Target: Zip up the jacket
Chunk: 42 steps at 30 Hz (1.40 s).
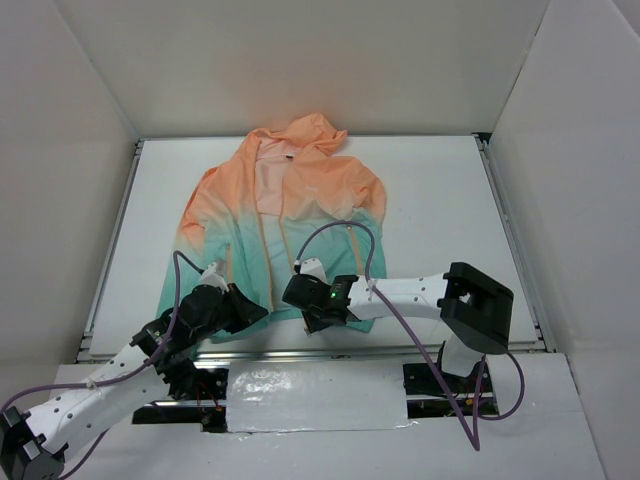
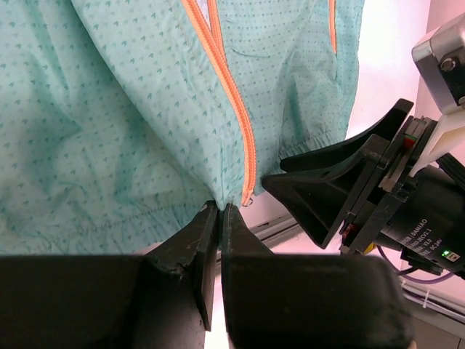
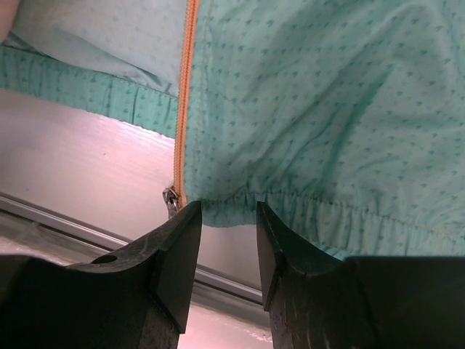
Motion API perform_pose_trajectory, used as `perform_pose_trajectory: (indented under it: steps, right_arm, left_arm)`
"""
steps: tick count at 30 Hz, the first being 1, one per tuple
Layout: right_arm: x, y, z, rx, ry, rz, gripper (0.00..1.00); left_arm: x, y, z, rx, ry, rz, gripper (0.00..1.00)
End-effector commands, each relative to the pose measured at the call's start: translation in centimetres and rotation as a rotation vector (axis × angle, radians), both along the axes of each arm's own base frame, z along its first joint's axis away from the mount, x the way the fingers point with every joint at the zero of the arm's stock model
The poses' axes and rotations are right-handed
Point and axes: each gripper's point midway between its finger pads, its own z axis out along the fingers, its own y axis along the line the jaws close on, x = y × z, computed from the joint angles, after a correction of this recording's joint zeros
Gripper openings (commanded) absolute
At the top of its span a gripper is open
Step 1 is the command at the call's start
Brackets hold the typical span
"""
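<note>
The jacket (image 1: 290,200) lies flat on the white table, hood at the far end and teal hem toward me. Its front is open at the bottom, and the orange zipper tape (image 2: 243,138) ends in a small metal pin (image 2: 248,198). My left gripper (image 1: 243,307) is shut on the teal hem (image 2: 182,207) just left of that pin, fingertips pinched together (image 2: 219,209). My right gripper (image 1: 303,300) is open (image 3: 229,218), its jaws straddling the gathered hem (image 3: 240,202) of the other panel. The metal zipper slider (image 3: 172,201) hangs just left of its left finger (image 3: 182,233).
A metal rail (image 1: 300,345) runs along the table's near edge right under both grippers. A foil-covered block (image 1: 315,398) sits between the arm bases. White walls enclose the table on three sides. Purple cables (image 1: 340,232) loop over the jacket's lower part.
</note>
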Motion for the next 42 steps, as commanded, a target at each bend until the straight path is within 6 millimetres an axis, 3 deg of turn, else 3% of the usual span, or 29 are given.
perform_pose_trajectory:
  steps: [1,8,16,20,21,24,27,29,31,32,34,35,36,42]
  right_arm:
    - [0.5,1.5,0.9,0.049,-0.030,0.010,0.44]
    - [-0.2,1.3,-1.3,0.006,0.020,0.027,0.44]
    - [-1.0,0.8,-2.5,0.002,0.055,0.019,0.40]
    - [-1.6,0.9,-3.4,-0.005,0.085,0.027,0.23]
    - [-1.6,0.9,-3.5,-0.007,0.087,0.026,0.07]
    - [-1.7,1.2,-3.4,0.010,0.091,0.023,0.00]
    - [-1.4,2.6,-0.9,0.123,0.061,0.021,0.00]
    - [-0.4,4.1,2.9,0.265,-0.008,0.007,0.00]
    - [0.3,4.2,4.8,0.365,-0.043,-0.037,0.00]
    - [1.1,5.4,8.1,0.508,-0.093,-0.051,0.00]
    - [1.4,4.7,8.6,0.603,-0.098,-0.087,0.00]
    - [1.9,5.4,11.6,0.742,-0.138,-0.089,0.00]
    - [1.6,4.7,10.7,0.769,-0.120,-0.101,0.00]
    - [2.5,3.8,13.3,1.034,-0.218,-0.069,0.00]
  left_arm:
    - [0.5,-0.6,1.5,-0.032,-0.039,-0.014,0.00]
    - [0.5,-0.5,1.6,-0.028,-0.041,-0.015,0.00]
    - [0.5,-0.7,1.4,-0.032,-0.037,-0.021,0.00]
    - [0.4,-0.6,1.2,-0.027,-0.029,-0.021,0.00]
    - [0.4,-0.6,1.2,-0.025,-0.031,-0.018,0.00]
    - [0.5,-0.5,1.2,-0.023,-0.034,-0.012,0.00]
    - [0.7,-0.7,1.6,-0.032,-0.041,-0.009,0.00]
    - [1.0,-1.2,2.7,-0.058,-0.065,-0.021,0.00]
    - [1.3,-1.8,3.8,-0.087,-0.092,-0.033,0.00]
    - [1.8,-2.2,4.7,-0.115,-0.125,-0.035,0.00]
    - [2.2,-2.6,5.7,-0.147,-0.153,-0.036,0.00]
    - [2.5,-3.0,6.7,-0.175,-0.187,-0.038,0.00]
    - [2.6,-3.1,7.1,-0.184,-0.199,-0.040,0.00]
    - [3.7,-4.0,11.5,-0.292,-0.361,-0.049,0.00]
